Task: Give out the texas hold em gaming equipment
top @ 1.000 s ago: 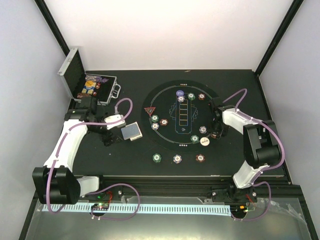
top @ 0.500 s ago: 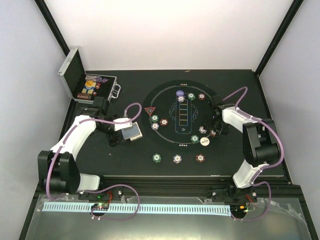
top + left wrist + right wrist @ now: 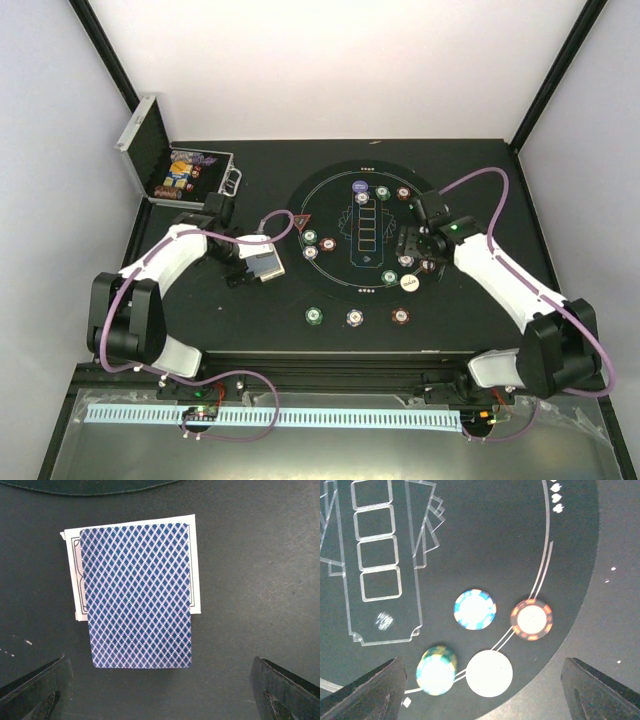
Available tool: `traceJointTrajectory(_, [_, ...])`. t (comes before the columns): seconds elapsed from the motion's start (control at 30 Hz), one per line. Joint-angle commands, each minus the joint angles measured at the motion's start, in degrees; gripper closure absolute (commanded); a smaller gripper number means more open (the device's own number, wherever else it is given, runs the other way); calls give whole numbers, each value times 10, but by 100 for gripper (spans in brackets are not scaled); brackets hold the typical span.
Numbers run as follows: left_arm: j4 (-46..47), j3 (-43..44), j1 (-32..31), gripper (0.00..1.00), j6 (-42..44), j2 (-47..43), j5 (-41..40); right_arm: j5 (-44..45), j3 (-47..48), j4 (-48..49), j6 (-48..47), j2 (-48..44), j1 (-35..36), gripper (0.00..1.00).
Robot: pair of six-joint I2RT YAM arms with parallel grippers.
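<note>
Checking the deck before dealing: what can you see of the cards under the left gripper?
The cards lie flat on the black table, left of the round mat. The top one is face down, its back a blue-and-white diamond lattice. It sits offset from a white card beneath, which pokes out on three sides. The left gripper hangs open above.

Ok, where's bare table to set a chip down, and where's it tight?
Bare: front-left, between the card stack and the front-row green chip; back-left, between the case and the round mat. Tight: the mat's right side, where a blue chip, red chip and white disc bunch together.
</note>
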Motion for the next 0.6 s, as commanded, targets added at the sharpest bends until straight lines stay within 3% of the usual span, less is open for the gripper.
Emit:
traceJointTrajectory(0.0, [29,-9,-6,1,-20,-6,-25,26,1,-37,40,-22,57,13])
traceJointTrajectory(0.27, [29,-14,-6,1,-9,-1,-10,10,36,-42,76,-16,156,8])
traceJointTrajectory(0.57, [41,-9,5,1,-1,25,-10,-19,25,-32,84,-25,180,6])
